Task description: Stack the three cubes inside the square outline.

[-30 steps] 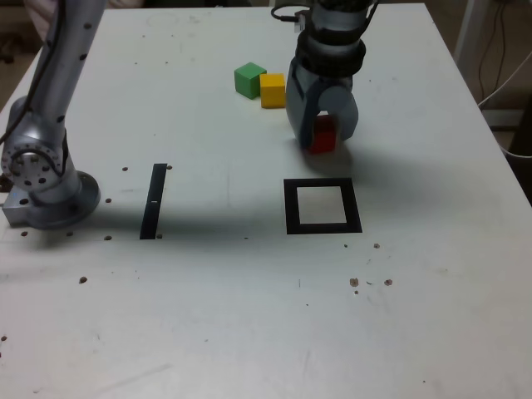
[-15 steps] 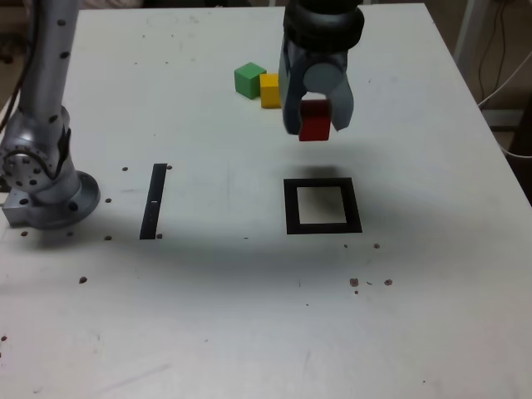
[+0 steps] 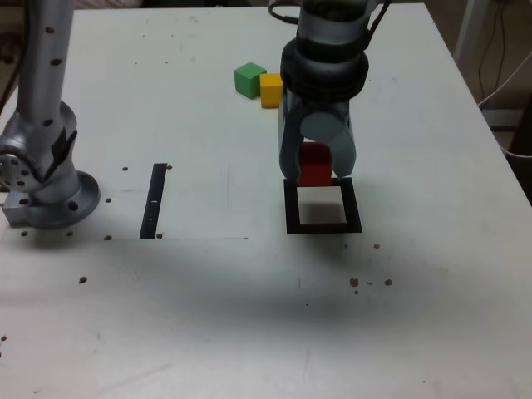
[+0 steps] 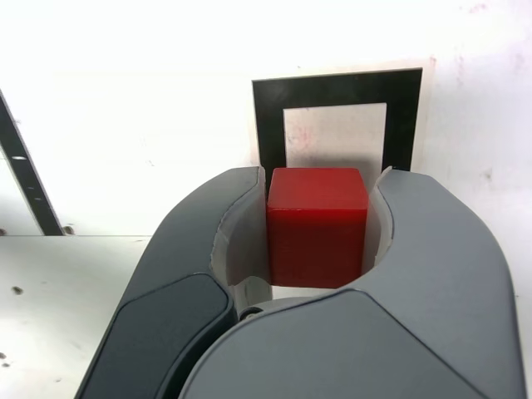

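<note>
The exterior view takes in the whole white desk point(image 3: 208, 316): the arm's base point(image 3: 46, 187) at that view's left, a thin black strip point(image 3: 154, 201) lying beside it, and the tool point(image 3: 316, 170) hanging over the far edge of the square outline point(image 3: 322, 229). The tool is clamped on the red cube point(image 3: 314, 165), which sits between its two curved sides. From this angle it is hard to tell whether the cube touches the desk. The wrist view shows what the exterior view cannot: the red cube point(image 4: 316, 224) pressed on both sides by the pale inner pads point(image 4: 237, 241) of the tool point(image 4: 314, 237), with the square outline point(image 4: 337, 87) straight beyond it and its white centre bare. The same view catches part of the black strip point(image 4: 25, 179) at its edge. Only the exterior view shows the other cubes: a green cube point(image 3: 248, 80) and a yellow cube point(image 3: 271, 90), touching each other, well apart from the outline toward the back of the desk. In all there are three cubes, one of each colour, one square outline, one black strip and one tool. Small dark specks point(image 3: 370, 283) dot the desk in several places.
</note>
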Controlling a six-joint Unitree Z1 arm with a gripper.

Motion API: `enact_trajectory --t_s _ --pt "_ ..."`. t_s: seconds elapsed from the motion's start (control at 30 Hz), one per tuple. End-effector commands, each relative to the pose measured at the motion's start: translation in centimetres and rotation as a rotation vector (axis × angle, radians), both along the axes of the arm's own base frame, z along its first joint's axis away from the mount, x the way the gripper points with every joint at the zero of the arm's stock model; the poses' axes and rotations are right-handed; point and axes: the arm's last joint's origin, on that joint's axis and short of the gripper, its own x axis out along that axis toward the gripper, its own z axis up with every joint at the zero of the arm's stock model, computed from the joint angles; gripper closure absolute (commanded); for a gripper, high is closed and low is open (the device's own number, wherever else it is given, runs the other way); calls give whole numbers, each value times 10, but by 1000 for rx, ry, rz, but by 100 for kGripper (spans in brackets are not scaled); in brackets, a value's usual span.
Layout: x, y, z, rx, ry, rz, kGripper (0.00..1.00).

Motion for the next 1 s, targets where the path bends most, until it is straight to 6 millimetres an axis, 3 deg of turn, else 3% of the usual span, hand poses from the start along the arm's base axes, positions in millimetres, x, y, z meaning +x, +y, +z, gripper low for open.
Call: enact_trajectory --t_s 0.0,0.37,0.97 --pt "0 0 -6 -3 -9 10 73" --pt "1 4 -27 -22 -12 29 73" --pt "5 5 -39 -32 -14 32 63"
